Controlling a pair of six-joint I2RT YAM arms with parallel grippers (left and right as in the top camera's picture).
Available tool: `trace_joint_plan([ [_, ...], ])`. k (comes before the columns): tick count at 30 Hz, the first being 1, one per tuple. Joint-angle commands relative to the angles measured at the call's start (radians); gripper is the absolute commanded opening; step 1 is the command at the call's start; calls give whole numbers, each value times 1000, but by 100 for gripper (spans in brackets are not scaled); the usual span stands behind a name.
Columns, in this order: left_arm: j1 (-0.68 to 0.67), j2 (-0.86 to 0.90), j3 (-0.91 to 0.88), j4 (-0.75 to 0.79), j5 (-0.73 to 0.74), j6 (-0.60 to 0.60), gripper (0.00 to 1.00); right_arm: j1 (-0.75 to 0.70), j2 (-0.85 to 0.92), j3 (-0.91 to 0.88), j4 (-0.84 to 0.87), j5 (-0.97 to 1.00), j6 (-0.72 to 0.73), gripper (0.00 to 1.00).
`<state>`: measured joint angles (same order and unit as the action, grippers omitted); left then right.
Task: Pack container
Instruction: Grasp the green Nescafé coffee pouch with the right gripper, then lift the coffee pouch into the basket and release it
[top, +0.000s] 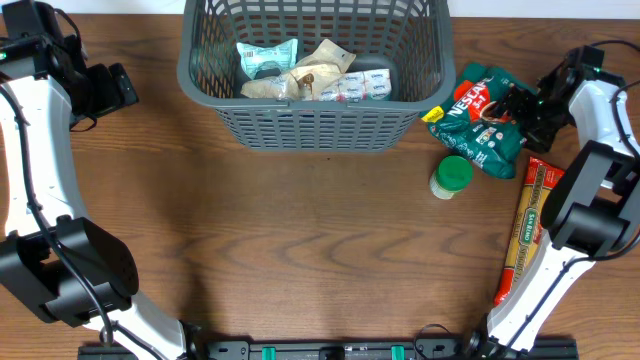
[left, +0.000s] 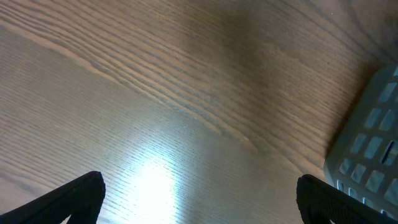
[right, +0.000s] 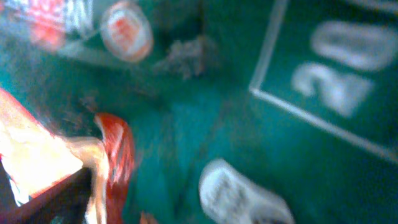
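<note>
- At the far middle of the table (top: 300, 230) stands the container (top: 310, 125), a dark gray mesh basket, upright, with several packets (top: 318, 72) lying inside it.
- Left gripper (top: 118, 88) hangs over bare wood well left of the container and touches nothing.
- From the left wrist view, the left gripper (left: 199, 199) has its jaws spread wide, one dark finger (left: 74, 196) at each lower corner, with only wood grain between them; a corner of the container (left: 370, 146) shows at the right edge.
- Right gripper (top: 497, 108) is down on a green coffee bag (top: 475, 130) lying just right of the container.
- The right wrist view is blurred and filled by the green coffee bag (right: 205, 124); one finger (right: 56, 202) shows at the lower left, and how the jaws stand cannot be told.
- A green-lidded jar (top: 451, 176) stands upright just in front of the bag.
- A long pasta packet (top: 528, 225) lies flat to the right of the jar.
</note>
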<state>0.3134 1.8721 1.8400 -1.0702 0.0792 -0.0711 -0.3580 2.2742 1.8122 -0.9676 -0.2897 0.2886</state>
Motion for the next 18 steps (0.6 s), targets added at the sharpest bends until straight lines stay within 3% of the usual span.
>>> trace_joint_plan([
  [1, 4, 0, 0, -5, 10, 6, 99, 22, 90, -8, -14, 23, -16, 72],
  [4, 4, 0, 0, -10, 18, 6, 100, 31, 116, -8, -28, 23, -16, 64],
  [7, 4, 0, 0, -14, 18, 7, 99, 38, 116, -8, -35, 23, -17, 49],
  [10, 4, 0, 0, -13, 18, 11, 99, 39, 100, -8, -46, 23, -17, 30],
  [13, 4, 0, 0, -14, 18, 14, 99, 38, 69, -6, -66, 24, -18, 1],
  [18, 4, 0, 0, -14, 18, 14, 99, 37, -38, -6, -77, 32, -29, 1],
])
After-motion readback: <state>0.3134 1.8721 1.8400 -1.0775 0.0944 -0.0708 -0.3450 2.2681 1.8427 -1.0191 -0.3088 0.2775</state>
